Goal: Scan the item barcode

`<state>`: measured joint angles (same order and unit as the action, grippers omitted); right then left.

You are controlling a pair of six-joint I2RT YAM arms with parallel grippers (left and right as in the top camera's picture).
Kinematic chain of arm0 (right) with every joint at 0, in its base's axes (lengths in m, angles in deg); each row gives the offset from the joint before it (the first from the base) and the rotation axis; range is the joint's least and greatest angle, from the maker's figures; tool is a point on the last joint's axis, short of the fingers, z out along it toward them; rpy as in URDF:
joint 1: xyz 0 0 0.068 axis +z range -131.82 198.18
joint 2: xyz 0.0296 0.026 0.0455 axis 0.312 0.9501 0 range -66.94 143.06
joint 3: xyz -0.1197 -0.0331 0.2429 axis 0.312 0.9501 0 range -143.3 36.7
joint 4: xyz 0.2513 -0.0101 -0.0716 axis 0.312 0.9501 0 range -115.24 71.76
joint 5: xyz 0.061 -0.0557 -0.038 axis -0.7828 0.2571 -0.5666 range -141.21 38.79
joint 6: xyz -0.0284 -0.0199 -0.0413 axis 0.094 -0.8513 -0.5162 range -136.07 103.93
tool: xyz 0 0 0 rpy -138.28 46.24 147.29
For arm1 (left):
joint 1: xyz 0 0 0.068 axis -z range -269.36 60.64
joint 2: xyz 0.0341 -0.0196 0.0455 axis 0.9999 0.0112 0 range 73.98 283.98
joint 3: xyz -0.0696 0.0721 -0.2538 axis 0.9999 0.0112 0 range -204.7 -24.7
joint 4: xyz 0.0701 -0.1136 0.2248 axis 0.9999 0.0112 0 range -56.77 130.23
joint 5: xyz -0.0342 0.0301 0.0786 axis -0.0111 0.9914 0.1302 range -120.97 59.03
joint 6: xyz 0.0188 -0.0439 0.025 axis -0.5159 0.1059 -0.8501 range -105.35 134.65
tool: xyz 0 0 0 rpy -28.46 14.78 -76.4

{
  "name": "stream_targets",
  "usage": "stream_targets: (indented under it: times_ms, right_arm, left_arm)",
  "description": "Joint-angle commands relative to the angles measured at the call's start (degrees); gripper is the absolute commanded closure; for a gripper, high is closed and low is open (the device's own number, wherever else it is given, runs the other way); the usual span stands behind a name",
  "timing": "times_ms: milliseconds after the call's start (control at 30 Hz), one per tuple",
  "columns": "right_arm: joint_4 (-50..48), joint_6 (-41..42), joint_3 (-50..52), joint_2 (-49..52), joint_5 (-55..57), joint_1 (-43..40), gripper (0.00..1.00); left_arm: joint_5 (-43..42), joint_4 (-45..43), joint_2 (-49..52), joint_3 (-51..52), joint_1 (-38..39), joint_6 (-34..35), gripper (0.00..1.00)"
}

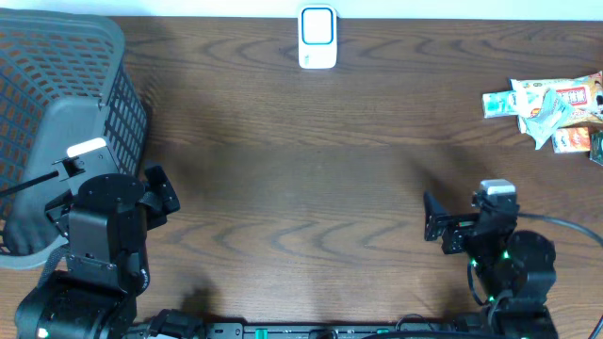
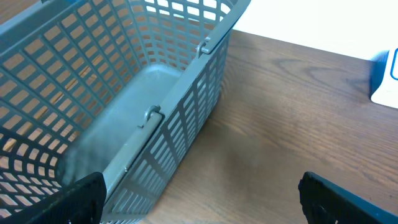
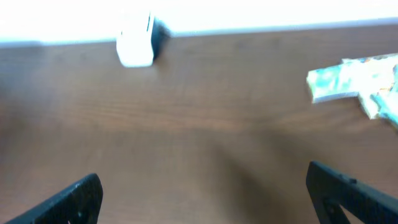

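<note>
The items, a small pile of colourful snack packets (image 1: 545, 108), lie at the table's far right; the right wrist view shows them blurred at upper right (image 3: 354, 81). The white and blue barcode scanner (image 1: 317, 36) stands at the back middle edge, its face towards the table, and shows small in the right wrist view (image 3: 137, 43) and at the left wrist view's right edge (image 2: 385, 78). My left gripper (image 1: 162, 196) hangs open beside the basket, holding nothing (image 2: 205, 208). My right gripper (image 1: 433, 218) is open and empty over bare wood (image 3: 205, 202), well short of the packets.
A grey plastic mesh basket (image 1: 57, 113) fills the left end of the table, its wall right beside my left fingers (image 2: 81, 199). The basket's inside (image 2: 124, 93) looks empty. Brown wooden tabletop (image 1: 301, 169) lies between the two arms.
</note>
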<state>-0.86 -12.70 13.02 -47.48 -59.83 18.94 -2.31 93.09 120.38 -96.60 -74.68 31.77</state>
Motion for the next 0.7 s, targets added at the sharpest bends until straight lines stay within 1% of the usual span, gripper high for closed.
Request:
stream_targets:
  times_ms: [0,200,433,667]
  right_arm:
    - [-4.37,-1.27,4.33,-3.93,-0.61,-1.66,0.01]
    - [-13.70,-6.29,11.52,-8.66,-2.99,-2.05,0.01]
    - [-23.41,-6.47,18.05,-11.45,-2.97,-2.05,0.01]
    - [-29.70,-6.45,23.04,-15.28,-2.91,-2.21,0.01]
  left_arm:
    - [0.48,0.13,0.02,-0.55,-0.13,0.11,0.02]
    - [0.50,0.13,0.02,-0.55,-0.13,0.11,0.02]
    - [0.50,0.11,0.02,-0.55,-0.13,0.13,0.02]
    - [0.48,0.11,0.02,-0.55,-0.13,0.13,0.02]
